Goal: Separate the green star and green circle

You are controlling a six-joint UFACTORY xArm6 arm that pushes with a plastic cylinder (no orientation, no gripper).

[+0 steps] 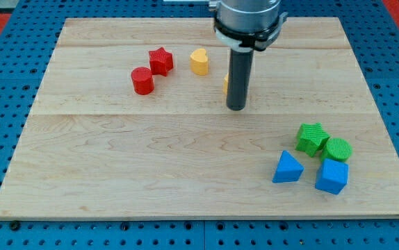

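Standing near the upper middle of the frame, my tip rests on the counter, well apart from the task's pair, with no end effector jaws to spread or press, only a bare rod. Lying at the lower right, the green star touches or nearly touches the green circle just to its right. Best approached by sliding toward the narrow seam between them from the frame's top, then wedging one block outward, probably the star leftward, while avoiding the blue cube and blue triangle just below. Hiding partly behind the rod, a yellow block; farther left, yellow heart, red star, red circle. No readable writing or brand anywhere.
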